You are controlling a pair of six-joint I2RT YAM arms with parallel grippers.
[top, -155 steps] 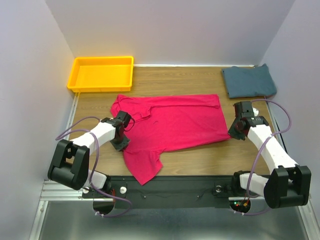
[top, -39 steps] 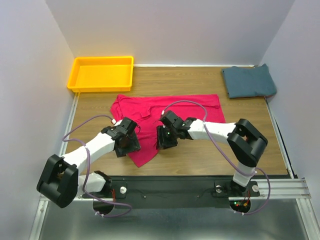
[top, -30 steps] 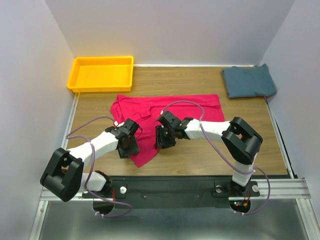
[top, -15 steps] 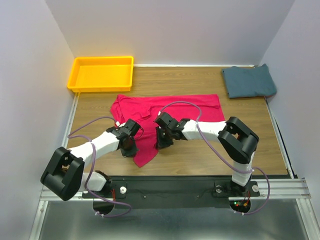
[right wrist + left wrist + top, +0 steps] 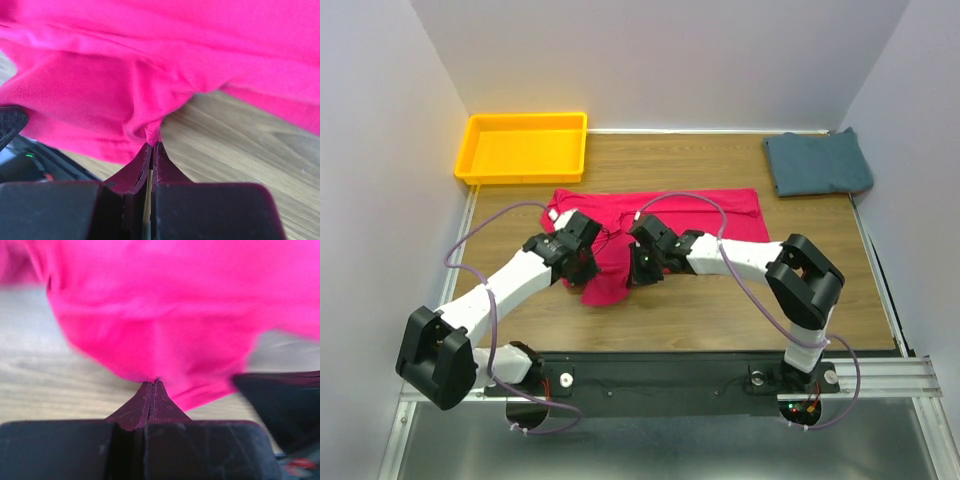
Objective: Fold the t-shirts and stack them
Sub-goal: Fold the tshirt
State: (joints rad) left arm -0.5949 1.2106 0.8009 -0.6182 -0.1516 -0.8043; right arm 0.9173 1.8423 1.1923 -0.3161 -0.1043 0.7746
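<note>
- The top view gives the layout. The pink shirt (image 5: 680, 215) lies mid-table, its far edge spread flat toward the right and its near-left part bunched into a lump.
- The teal shirt (image 5: 817, 162) sits in the far right corner as a folded rectangle, well apart from the pink one.
- The tray (image 5: 470, 150) (yellow, hard plastic, with a shallow rim) stands at the far left, near the pink shirt's collar end.
- In that view the left gripper (image 5: 582, 270) and right gripper (image 5: 642, 270) flank the lump from either side. Their tips are hidden by their own black bodies, so the grip cannot be read there.
- The left wrist view settles it. The left gripper (image 5: 152, 386) has its jaws pressed together on a thin fold of the pink shirt (image 5: 165, 315), and the cloth bulges out past the tips (this picture is blurred).
- The right wrist view is sharper. The right gripper (image 5: 152, 146) is likewise closed flat on a small tuck of the pink shirt (image 5: 100, 95), close to a hemmed edge.
- Up close the cloth is a soft, matte knit that falls in rounded folds.
- The table (image 5: 235, 150) is pale wood with a streaky grain.
</note>
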